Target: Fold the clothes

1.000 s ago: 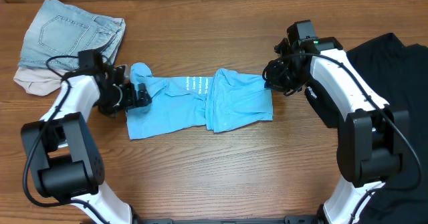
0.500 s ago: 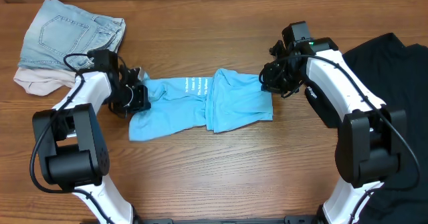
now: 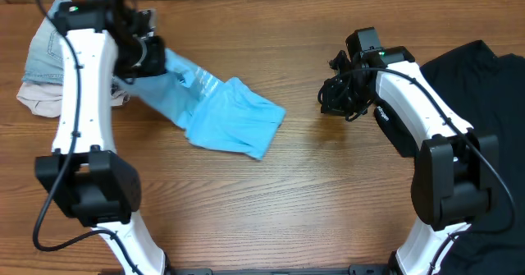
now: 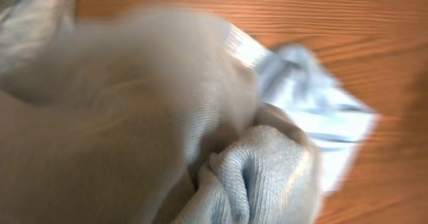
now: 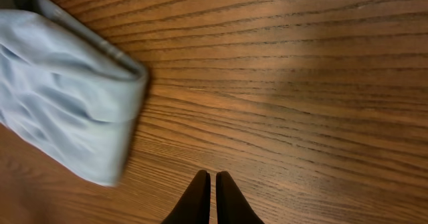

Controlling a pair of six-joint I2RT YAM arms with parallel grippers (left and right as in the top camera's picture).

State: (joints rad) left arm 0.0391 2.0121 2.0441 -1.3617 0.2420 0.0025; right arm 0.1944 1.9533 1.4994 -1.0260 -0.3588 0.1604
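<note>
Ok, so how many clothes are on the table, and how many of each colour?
Sky-blue T-shirt: 1
Black T-shirt: 1
Pale denim garment: 1
Pinkish-beige garment: 1
Total: 4 clothes

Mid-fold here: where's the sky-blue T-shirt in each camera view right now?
Overhead: the sky-blue T-shirt lies left of centre, running diagonally down from the upper left.
Left wrist: the shirt fills most of the frame, very close and blurred.
Right wrist: the shirt sits at the left edge.
Shared landmark: the wooden table.
</note>
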